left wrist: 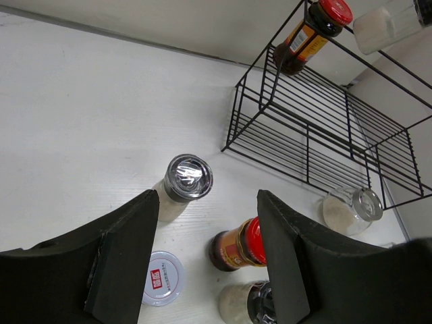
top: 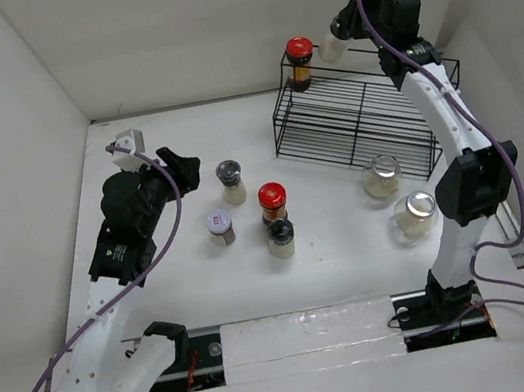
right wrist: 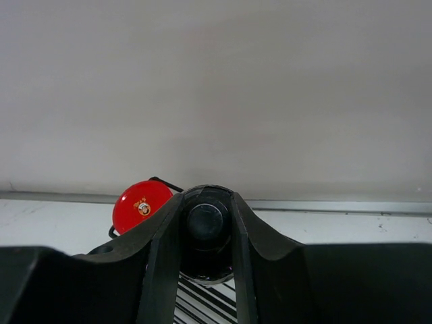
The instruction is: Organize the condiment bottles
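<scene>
Bright, even light with soft shadows; glare flares on the shiny-lidded bottle (left wrist: 188, 177).

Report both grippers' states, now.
Left gripper: open, holding nothing.
Right gripper: shut on the black-capped pale bottle.

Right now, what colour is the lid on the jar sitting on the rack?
Red: the lid of the dark jar shows best in the top external view.

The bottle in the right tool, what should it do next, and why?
Probably lower the pale bottle onto the top of the rack, beside the red-lidded jar, then let go. The right tool grips its black cap, and it hangs above the rack.
</scene>
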Robot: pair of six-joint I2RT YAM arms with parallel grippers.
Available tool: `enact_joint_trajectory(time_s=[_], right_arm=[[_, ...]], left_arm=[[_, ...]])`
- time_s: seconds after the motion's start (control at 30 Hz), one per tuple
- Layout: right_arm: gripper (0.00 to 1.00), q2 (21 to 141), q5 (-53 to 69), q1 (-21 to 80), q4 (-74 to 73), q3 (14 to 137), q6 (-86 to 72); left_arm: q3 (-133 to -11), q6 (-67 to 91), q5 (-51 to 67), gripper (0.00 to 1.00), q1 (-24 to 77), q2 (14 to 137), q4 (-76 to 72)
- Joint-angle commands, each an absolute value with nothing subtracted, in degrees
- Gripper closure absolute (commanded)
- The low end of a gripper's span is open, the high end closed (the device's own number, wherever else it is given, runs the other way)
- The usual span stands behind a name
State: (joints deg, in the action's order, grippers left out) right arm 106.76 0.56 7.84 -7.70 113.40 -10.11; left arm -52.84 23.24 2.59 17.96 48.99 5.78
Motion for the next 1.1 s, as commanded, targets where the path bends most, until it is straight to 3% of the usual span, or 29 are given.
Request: enact_joint_trajectory(time_s=[0.0, 0.67, 0.8, 0.93, 1.07], right_arm=[[0.77, 107.13, 0.97, 7.38, -2.45, 113.91, -9.94], [0.73, 117.25, -2.64, 11.24, -13.01, 121.73, -4.66], [0.59, 117.25, -4.31, 12.39, -13.62, 122.25, -3.43], [0.39, 117.25, -6.23, 12.92, -14.15, 122.78, -2.9], [0.28, 114.45, -6.76, 13.45, -14.15, 122.17, -2.9]], left_arm=[[-52.29, 22.76, 3.6, 0.45, 18.11, 48.69, 3.43], [-52.29, 22.76, 3.6, 0.45, 18.11, 48.69, 3.43], [-52.29, 22.76, 3.6, 0.45, 18.11, 48.69, 3.43], [-52.29, 22.76, 3.6, 0.45, 18.11, 48.69, 3.43], [-52.29, 22.76, 3.6, 0.45, 18.11, 48.69, 3.43]])
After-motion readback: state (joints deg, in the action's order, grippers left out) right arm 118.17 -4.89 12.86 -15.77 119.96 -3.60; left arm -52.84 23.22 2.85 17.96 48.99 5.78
